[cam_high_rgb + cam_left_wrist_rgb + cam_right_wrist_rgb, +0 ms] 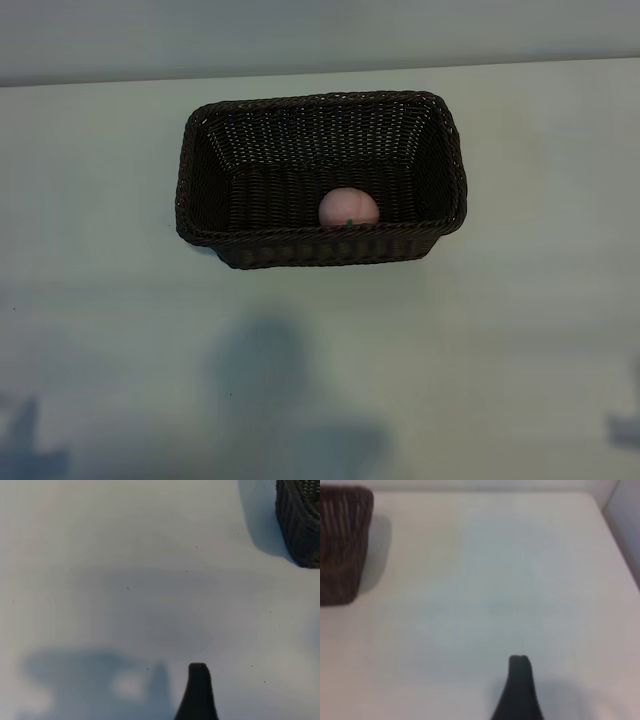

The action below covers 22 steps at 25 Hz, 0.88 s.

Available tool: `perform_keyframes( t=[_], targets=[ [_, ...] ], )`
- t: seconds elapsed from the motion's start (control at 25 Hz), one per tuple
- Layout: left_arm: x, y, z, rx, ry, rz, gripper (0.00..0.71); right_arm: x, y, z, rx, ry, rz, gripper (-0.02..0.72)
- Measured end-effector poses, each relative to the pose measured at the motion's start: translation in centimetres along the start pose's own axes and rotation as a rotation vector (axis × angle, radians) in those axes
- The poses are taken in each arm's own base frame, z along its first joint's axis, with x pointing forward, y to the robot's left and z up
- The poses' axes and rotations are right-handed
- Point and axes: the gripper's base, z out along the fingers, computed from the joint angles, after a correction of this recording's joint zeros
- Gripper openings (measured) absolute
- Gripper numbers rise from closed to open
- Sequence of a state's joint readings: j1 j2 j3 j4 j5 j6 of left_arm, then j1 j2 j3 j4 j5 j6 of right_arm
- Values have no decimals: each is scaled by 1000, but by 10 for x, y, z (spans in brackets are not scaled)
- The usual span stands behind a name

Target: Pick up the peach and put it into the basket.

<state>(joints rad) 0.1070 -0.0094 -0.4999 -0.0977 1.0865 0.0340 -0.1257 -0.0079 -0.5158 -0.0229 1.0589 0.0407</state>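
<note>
Right tool (519, 680), released and empty, hangs over bare bench (495, 580); peach (348, 207) already lies in wicker basket (300, 245) well away, so simply park clear.

Each tool shows one matte black fingertip (198, 690) (tapered, with a rounded end).

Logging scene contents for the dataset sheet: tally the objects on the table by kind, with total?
Peach: 1, lying inside the basket near its front wall
Basket: 1, dark-brown wicker, on the white table
Total: 2
</note>
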Motion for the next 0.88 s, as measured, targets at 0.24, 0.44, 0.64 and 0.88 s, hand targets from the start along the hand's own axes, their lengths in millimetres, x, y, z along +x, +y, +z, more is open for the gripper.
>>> perform_keyframes(
  t=[0.24, 0.44, 0.64, 0.88],
  targets=[
    [0, 0, 0, 0, 0, 0, 592, 4, 0, 5, 1, 21, 0, 549],
    [0, 0, 0, 0, 0, 0, 592, 6, 0, 6, -36, 30, -20, 549],
    [0, 0, 0, 0, 0, 0, 592, 6, 0, 6, -41, 30, -23, 549],
    [0, 0, 0, 0, 0, 0, 592, 6, 0, 6, -41, 30, -23, 549]
  ],
)
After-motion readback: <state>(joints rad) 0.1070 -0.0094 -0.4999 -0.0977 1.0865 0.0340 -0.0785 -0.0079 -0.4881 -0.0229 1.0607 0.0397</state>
